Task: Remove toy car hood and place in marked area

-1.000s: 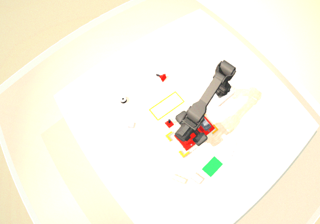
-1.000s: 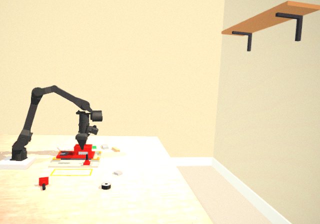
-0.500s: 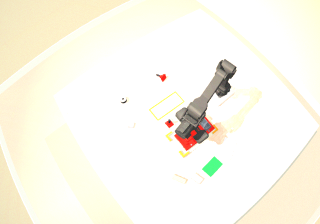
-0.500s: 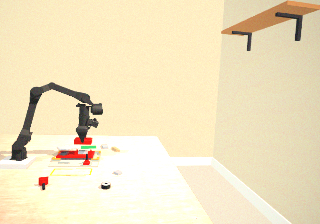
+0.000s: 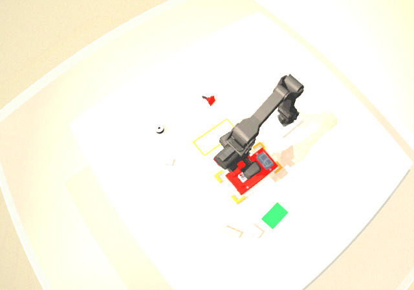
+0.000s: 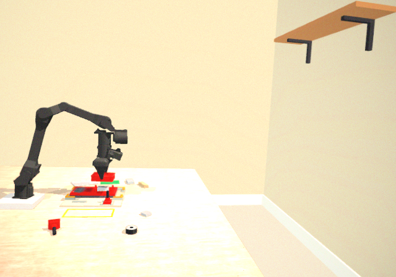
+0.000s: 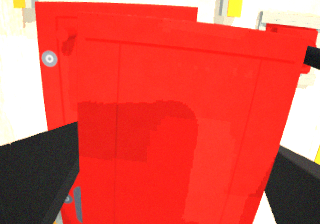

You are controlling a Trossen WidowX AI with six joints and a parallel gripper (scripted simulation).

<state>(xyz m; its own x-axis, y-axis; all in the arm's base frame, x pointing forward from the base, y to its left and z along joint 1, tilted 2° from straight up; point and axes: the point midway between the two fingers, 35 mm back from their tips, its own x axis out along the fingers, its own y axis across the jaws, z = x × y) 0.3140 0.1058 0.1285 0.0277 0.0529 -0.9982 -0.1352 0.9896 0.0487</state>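
Note:
The red hood point(image 6: 110, 176) point(image 7: 200, 84) is between my fingers, raised above the toy car point(image 5: 239, 187) point(image 6: 92, 192) point(image 7: 44, 34), with a visible gap beneath it in the exterior view. My gripper point(image 6: 101, 177) point(image 7: 175, 141) is shut on the hood, with one black finger on each side. The car's body is red, and a light grey block point(image 5: 242, 177) point(image 6: 103, 188) shows in its uncovered bay. The marked area, a yellow outlined rectangle point(image 5: 210, 131) point(image 6: 88, 216), lies beside the car; the arm hides one end of it in the top view.
Yellow corner brackets point(image 5: 237, 199) surround the car. A red piece with a black knob point(image 6: 107, 200) point(image 7: 290, 39) stands between car and outline. Another red piece point(image 5: 211, 100) point(image 6: 54, 223), a black-and-white ring point(image 5: 160, 129) point(image 6: 130, 230), a pale block point(image 5: 170, 162) point(image 6: 145, 214) and a green rectangle point(image 5: 274, 215) point(image 6: 109, 182) lie around.

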